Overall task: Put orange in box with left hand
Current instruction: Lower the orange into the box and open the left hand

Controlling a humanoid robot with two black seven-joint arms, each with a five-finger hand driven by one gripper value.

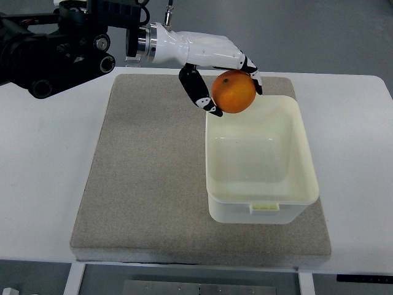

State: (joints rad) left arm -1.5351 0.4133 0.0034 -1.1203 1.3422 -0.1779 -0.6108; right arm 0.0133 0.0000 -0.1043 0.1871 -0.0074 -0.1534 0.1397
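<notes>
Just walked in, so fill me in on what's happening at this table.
The robot's left hand holds an orange in its fingers, at the far left corner of an open cream box. The box sits on a grey mat on the white table and looks empty. The orange is not released yet. The right arm is out of view.

The left arm [55, 52] is built from black, matte housings with rounded joints, and several round screw caps are seen on its side. A thin dark cable is seen above it, near the wrist. The wrist is formed by a shiny silver metal ring [147, 42]. The left hand [212, 61] is covered by a glossy white shell on its back. The fingers [198, 91] are made of black segments, and small white patches are marked on them.
</notes>
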